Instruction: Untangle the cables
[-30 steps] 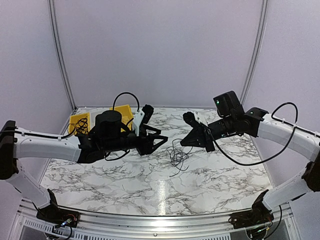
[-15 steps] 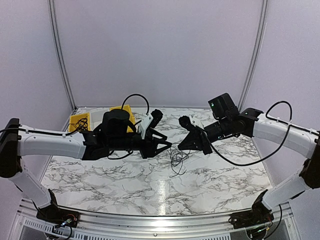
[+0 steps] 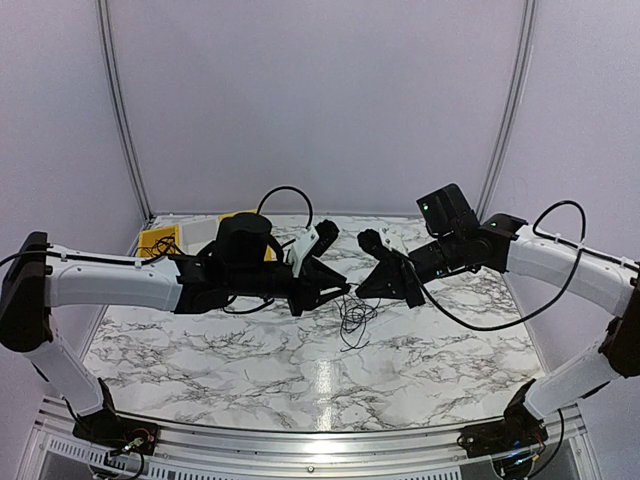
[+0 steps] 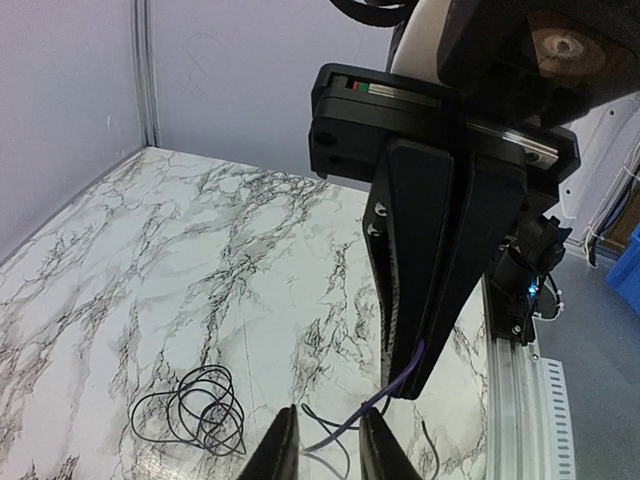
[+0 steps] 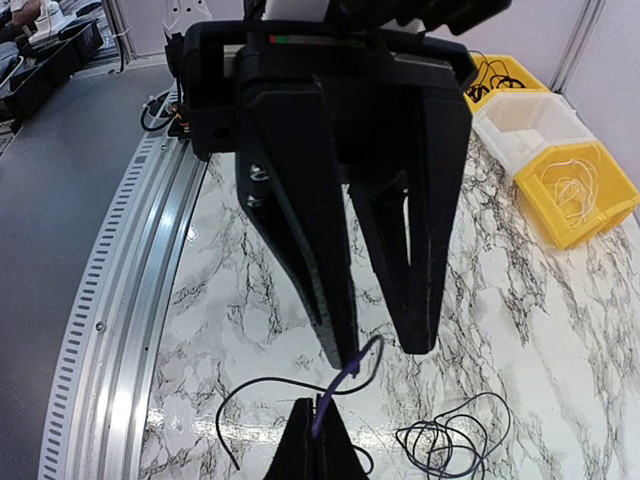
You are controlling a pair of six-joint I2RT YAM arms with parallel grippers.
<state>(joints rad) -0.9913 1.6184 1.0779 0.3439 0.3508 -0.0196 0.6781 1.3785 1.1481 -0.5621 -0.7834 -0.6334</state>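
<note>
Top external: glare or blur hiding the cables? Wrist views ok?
Top external: glare stripe on the table, edges bowed by the lens; cables thin among marble veins. Left wrist: cables sharp, right end effector a dark mass. Right wrist: left end effector equally dark; no motion blur.

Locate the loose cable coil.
Top view: the coil lies on the table at mid-width, just nearer the bases than the left gripper and the right gripper, which pinches a strand.

Light: bright, even, overhead.
Glare: white streak on table [image 3: 322, 385], nearer than the jaws.
Focus: cable [image 5: 340, 385] between jaws crisp.
Edges: bowed.
</note>
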